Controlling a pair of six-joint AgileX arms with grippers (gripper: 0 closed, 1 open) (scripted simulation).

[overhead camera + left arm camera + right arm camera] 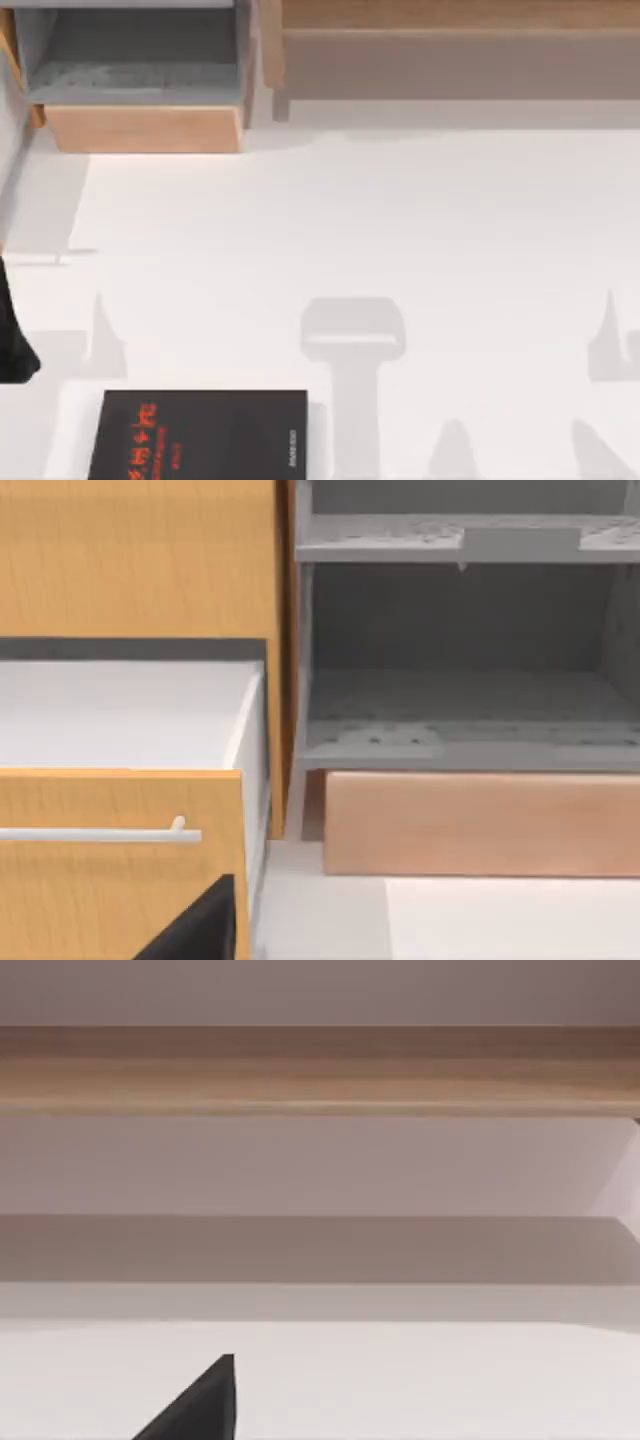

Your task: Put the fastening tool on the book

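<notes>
Book (200, 435) flat at table's (400, 220) near edge; left arm (12, 330) at left edge.

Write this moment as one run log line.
book: table, near edge, left | top bare | left arm: far left | drawer: open

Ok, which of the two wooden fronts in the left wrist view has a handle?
The orange-toned drawer front, with a pale bar handle; the paler wooden panel under the grey shelves is plain.
</notes>
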